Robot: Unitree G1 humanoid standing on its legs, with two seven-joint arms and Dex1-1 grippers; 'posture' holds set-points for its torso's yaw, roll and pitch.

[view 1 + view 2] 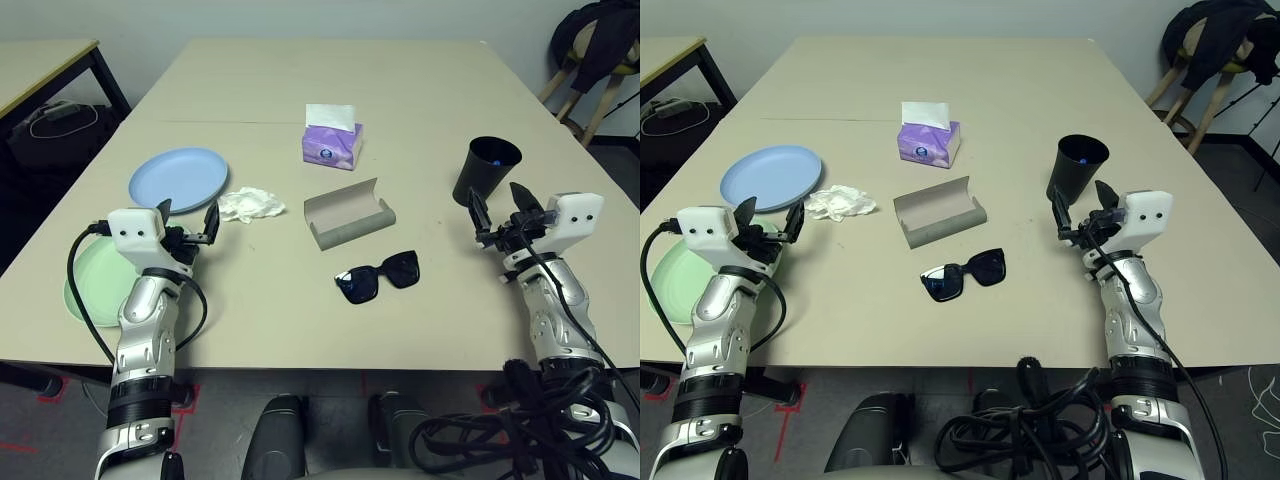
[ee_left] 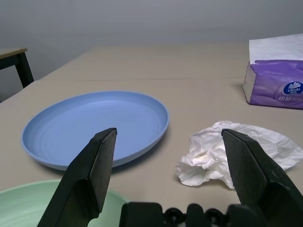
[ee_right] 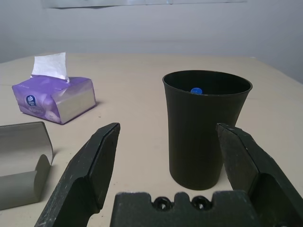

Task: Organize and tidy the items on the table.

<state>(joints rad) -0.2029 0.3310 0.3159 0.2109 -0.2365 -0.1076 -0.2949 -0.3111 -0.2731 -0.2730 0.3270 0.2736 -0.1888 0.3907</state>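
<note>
Mint green plate [image 1: 85, 283] partly hidden behind left arm, pen [image 3: 196, 90] mostly hidden inside black cup [image 3: 204, 127]

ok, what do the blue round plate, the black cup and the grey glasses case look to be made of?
Pale blue round plate: likely plastic or melamine; matte, uniform colour, faint concentric rings. Black cup: probably plastic; thin rim, smooth tapered wall with a dull sheen. Grey oblong glasses case: rigid shell lying open, matte finish; could be felt-covered or plastic, the look leaves it open.
</note>
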